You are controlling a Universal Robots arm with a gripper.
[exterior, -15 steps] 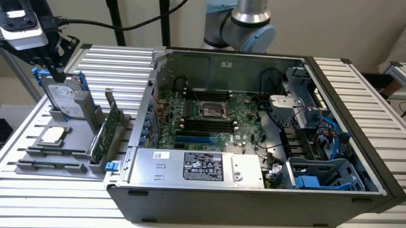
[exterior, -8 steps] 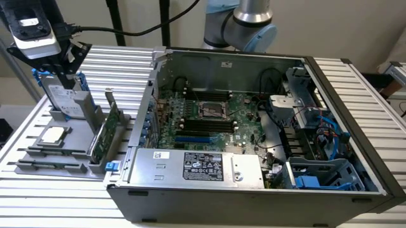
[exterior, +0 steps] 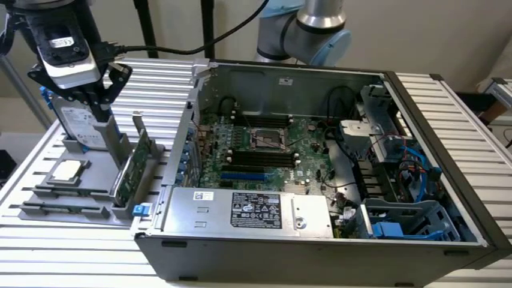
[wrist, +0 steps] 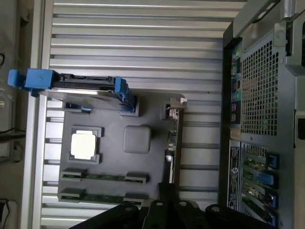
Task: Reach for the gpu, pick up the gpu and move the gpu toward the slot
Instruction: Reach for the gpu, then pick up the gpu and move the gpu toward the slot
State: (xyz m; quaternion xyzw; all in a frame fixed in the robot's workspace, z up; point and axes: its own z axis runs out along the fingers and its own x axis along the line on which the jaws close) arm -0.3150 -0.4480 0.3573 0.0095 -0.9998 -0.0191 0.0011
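**Gripper (exterior: 102, 114) hovering over the parts tray (exterior: 80, 191), gpu (exterior: 132, 168) sitting in its holder**

I am watching the gripper hanging over the grey tray, pointing down. I am not able to tell how far open it is, or whether it is gripping anything. The gpu is standing on edge in the tray, just below the gripper, beside the open computer case (exterior: 320, 255). The blue-framed hard drive (exterior: 74, 123) is standing on the exterior view's left.

The gpu (exterior: 133, 167) (wrist: 172, 152) is a thin green circuit-board card standing on 1 long edge in the gray holder (exterior: 100, 189). It sits at the exterior view's left, just beside the computer case (exterior: 320, 255). What looks like its silver bracket (exterior: 138, 127) rises at the far end.
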